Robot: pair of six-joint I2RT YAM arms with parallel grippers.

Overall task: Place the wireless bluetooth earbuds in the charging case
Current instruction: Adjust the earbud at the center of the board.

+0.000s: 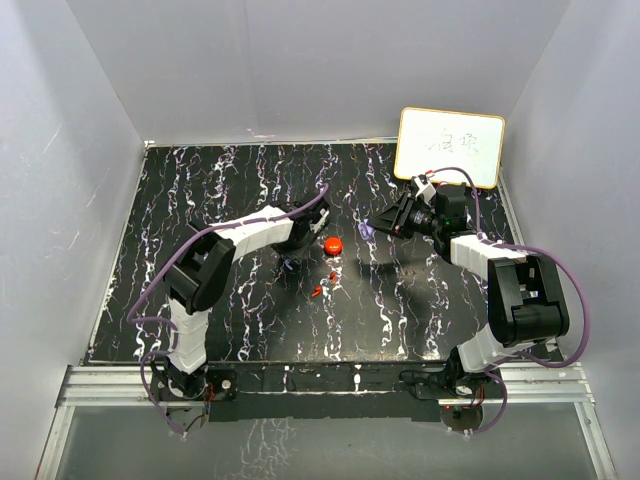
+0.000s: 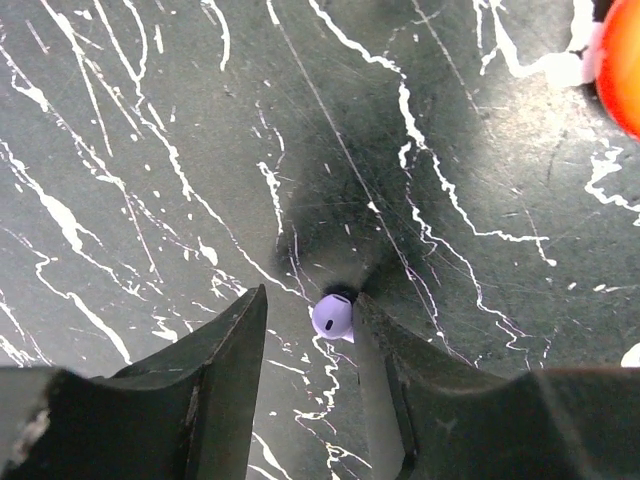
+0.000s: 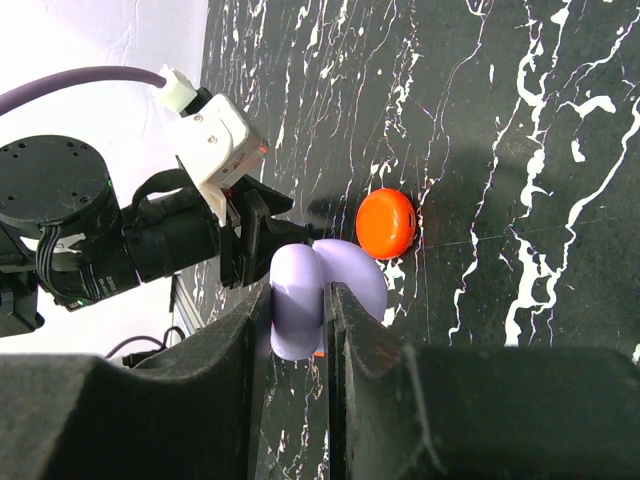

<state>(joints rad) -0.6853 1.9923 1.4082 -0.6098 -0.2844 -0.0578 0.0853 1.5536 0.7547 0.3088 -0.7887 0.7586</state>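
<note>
A lavender earbud (image 2: 332, 316) lies on the black marbled table between the fingers of my open left gripper (image 2: 311, 295); it touches the right finger (image 2: 385, 350), and the left finger stands apart from it. In the top view the left gripper (image 1: 291, 262) is down at the table, left of the round red case (image 1: 332, 244). My right gripper (image 3: 300, 292) is shut on the open lavender case (image 3: 296, 305) and holds it above the table (image 1: 372, 230). Two red earbuds (image 1: 324, 284) lie just below the red case. The second lavender earbud is not visible.
The red case shows at the top right edge of the left wrist view (image 2: 625, 60) and beyond the held case in the right wrist view (image 3: 386, 222). A white board (image 1: 450, 147) leans at the back right. White walls enclose the table.
</note>
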